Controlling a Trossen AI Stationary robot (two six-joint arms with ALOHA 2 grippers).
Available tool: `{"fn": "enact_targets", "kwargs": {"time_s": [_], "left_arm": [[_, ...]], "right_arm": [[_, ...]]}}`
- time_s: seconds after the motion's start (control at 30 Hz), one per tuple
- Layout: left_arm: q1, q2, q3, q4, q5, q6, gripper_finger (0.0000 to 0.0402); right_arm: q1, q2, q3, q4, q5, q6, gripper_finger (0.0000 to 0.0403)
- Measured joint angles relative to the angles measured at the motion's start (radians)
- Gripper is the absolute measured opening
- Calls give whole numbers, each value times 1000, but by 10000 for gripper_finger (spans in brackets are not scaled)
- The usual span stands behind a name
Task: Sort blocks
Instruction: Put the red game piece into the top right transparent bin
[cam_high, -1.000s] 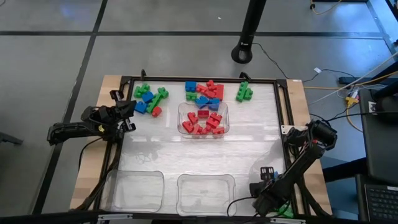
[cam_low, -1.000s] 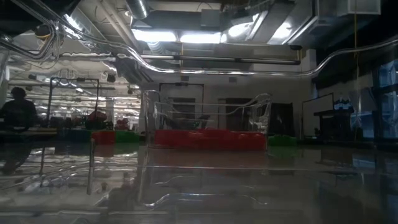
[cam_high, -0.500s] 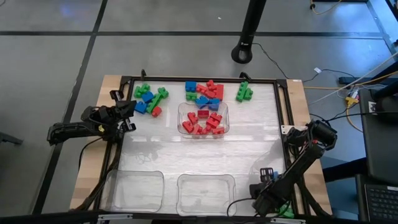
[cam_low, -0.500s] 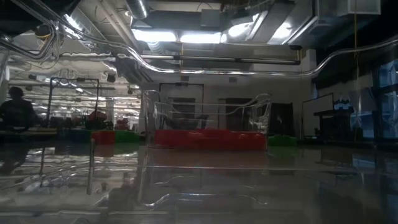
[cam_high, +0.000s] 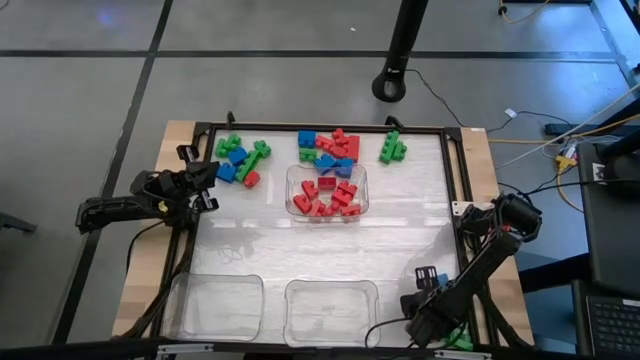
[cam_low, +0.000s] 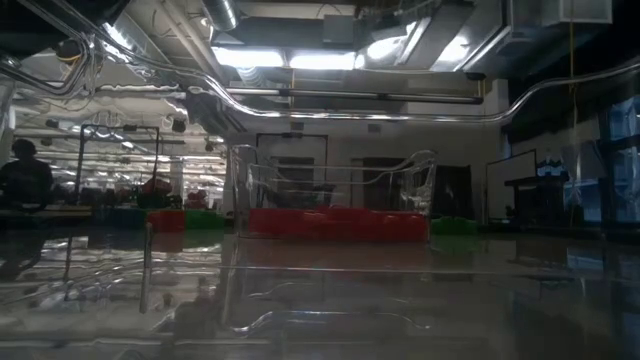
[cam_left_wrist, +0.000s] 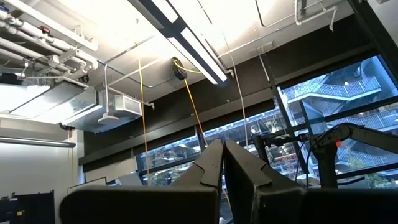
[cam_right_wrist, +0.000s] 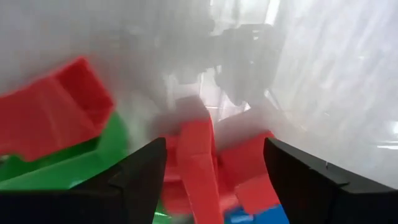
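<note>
High view looks straight down on the table (cam_high: 400, 215); low view looks level across it, sharing the red-filled tray (cam_high: 327, 190); left wrist view faces outward, right wrist view looks down at blocks.

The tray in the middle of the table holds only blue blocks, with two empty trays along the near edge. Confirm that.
Not quite. In the high view the middle tray holds red blocks, not blue ones. The rest stands: two clear trays, one at and one at, lie empty along the near edge.

Red, green, blue blocks (cam_high: 325, 150); clear trays (cam_high: 214, 305)
</note>
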Motion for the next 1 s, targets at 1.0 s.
{"fn": "enact_targets", "kwargs": {"time_s": [1.0], "left_arm": [[0, 0, 0, -2, 0, 15, 6]], "right_arm": [[49, 0, 55, -132, 18, 73, 269]]}}
